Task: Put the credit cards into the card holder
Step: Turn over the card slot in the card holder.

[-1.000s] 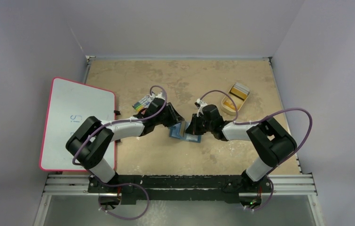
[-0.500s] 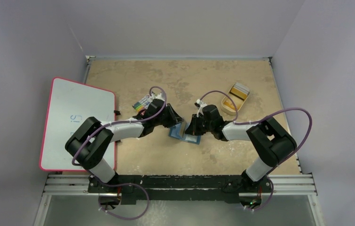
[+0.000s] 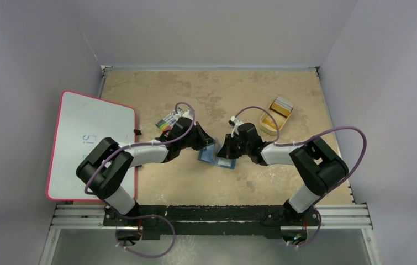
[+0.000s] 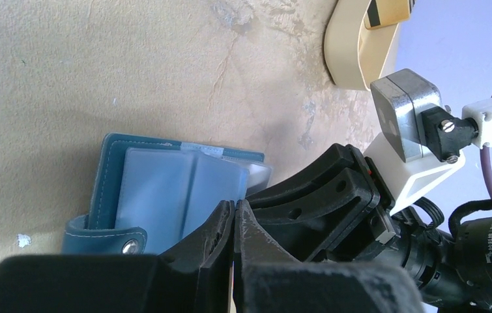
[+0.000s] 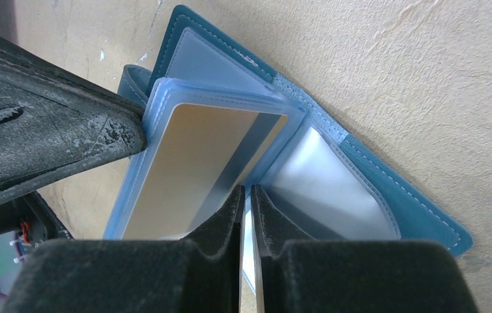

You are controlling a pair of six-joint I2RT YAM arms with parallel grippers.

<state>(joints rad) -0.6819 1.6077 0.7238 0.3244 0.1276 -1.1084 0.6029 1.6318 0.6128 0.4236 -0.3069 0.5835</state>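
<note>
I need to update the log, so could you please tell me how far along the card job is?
Done: one gold card sits in a sleeve of the open holder. In hand: the right gripper pinches a thin pale sheet at the sleeves; the left gripper is shut next to them. Left: more cards lie in the tray.

Matt, stitched-leather card holder (image 5: 425, 210)

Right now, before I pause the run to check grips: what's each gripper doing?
Left gripper: closed, nothing visibly held.
Right gripper: closed on a thin pale sheet.
</note>
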